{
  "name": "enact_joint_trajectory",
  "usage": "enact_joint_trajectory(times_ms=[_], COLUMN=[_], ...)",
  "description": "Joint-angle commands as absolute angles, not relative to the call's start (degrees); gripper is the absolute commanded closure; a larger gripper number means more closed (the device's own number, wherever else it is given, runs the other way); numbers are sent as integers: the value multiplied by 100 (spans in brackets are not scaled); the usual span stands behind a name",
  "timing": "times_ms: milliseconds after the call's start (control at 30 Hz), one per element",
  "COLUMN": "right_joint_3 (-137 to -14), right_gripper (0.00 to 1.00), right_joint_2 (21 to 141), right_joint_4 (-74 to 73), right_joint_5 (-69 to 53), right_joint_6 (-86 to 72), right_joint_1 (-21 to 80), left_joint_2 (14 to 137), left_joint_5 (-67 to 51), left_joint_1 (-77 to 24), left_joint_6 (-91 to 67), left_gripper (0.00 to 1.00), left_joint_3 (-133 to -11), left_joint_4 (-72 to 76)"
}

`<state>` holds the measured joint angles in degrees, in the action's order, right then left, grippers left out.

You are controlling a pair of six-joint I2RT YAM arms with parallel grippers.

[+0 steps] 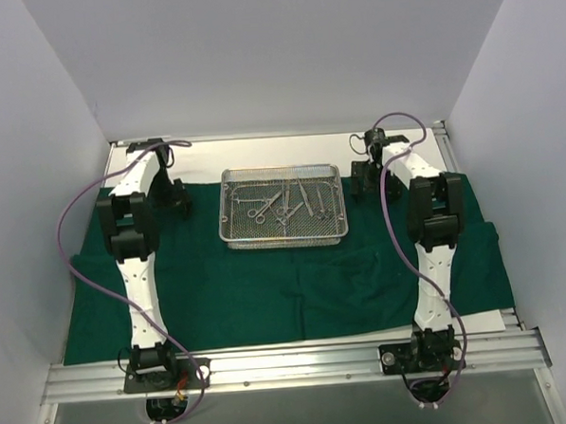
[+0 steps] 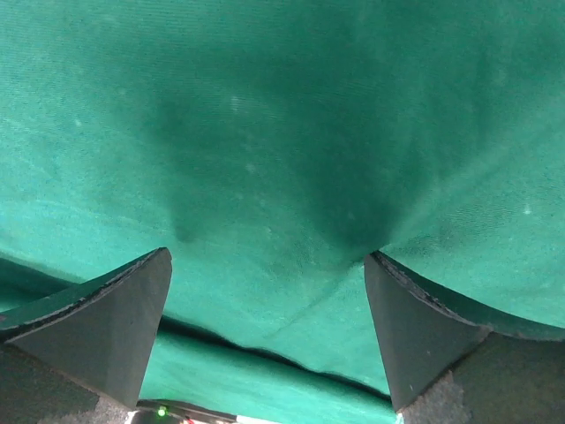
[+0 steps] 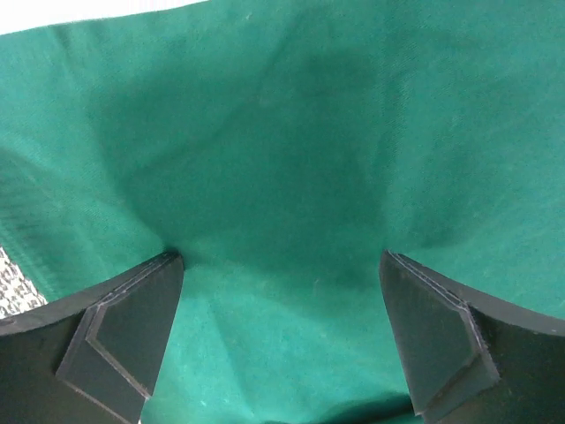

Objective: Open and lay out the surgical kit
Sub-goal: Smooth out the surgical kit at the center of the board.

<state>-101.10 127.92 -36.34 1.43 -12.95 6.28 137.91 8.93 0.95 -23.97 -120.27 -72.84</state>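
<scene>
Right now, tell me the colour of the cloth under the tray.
The cloth is plain dark green, no pattern; it shows best in the left wrist view.

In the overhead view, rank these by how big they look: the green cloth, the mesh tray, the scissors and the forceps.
1. green cloth, by far the largest.
2. wire-mesh tray.
3. scissors and forceps: both tiny and look about alike, so I won't rank them.

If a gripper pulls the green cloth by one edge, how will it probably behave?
Probably floppy: the green cloth shows soft folds. It likely bunches rather than slides flat. The wire-mesh tray resting on it may drag along.
</scene>
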Motion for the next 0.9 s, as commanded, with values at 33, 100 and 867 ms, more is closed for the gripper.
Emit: enact_joint_trajectory(times_ms=[33, 100, 867], right_joint_3=[-10256, -10415, -13991], right_gripper=[0, 0, 0], right_joint_2=[13244, 13368, 15793], right_joint_4=[-3639, -3639, -4650], right_joint_5=[308, 281, 712], right_joint_6=[-1151, -1169, -1731], right_joint_1=[650, 650, 686], left_joint_2=[14185, 14509, 16576], left_joint_5=[950, 967, -1072], left_joint_1=[132, 123, 527], left_joint_6=[-2611, -2575, -2653], left_gripper=[0, 0, 19], left_joint_3=[-12541, -12988, -15942], left_joint_4=[-7550, -7786, -7322])
